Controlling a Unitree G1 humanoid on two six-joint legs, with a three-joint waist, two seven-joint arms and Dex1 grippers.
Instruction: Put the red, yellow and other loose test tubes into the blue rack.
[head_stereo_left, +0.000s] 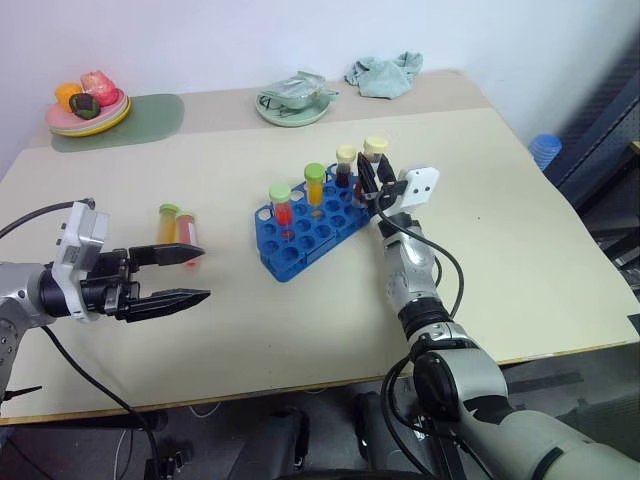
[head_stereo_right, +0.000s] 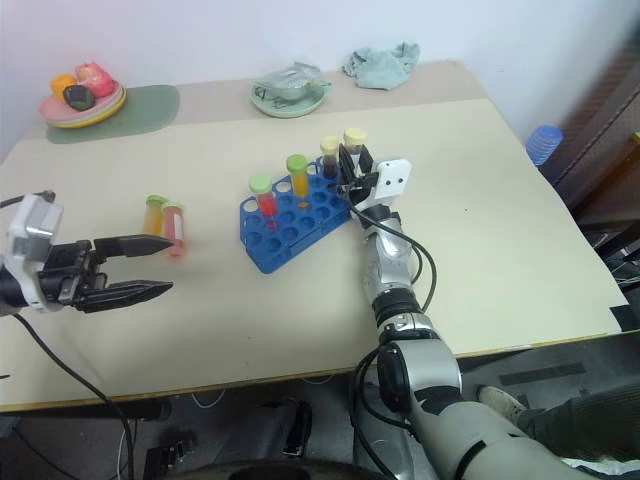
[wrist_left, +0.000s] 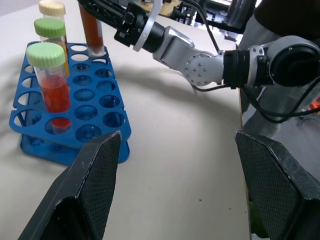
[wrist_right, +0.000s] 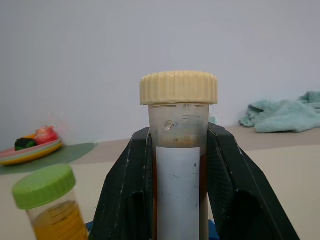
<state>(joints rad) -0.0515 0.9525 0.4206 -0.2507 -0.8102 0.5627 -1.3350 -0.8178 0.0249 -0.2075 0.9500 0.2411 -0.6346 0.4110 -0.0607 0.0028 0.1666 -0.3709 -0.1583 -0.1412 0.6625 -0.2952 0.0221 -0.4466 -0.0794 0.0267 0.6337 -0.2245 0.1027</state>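
Gripping the brown cream-capped tube with the white label (wrist_right: 178, 165) between shut jaws, the right gripper (head_stereo_left: 372, 188) holds it upright at the upper right end of the blue rack (head_stereo_left: 312, 228), which sits at the centre of the table (head_stereo_left: 520, 240) with a deep red green-capped tube (head_stereo_left: 281, 203), a yellow-orange green-capped tube (head_stereo_left: 315, 185) and a dark cream-capped tube (head_stereo_left: 345, 165) standing in it. At the lower left of the frame the left gripper (head_stereo_left: 182, 275) hovers with jaws wide apart and empty. Just above it, left of the rack, two loose green-capped tubes (head_stereo_left: 178, 224) lie side by side on the table.

tubes in rack (head_stereo_left: 300, 229): 4 | loose tubes (head_stereo_left: 177, 224): seemingly 2 | plates: at least 3
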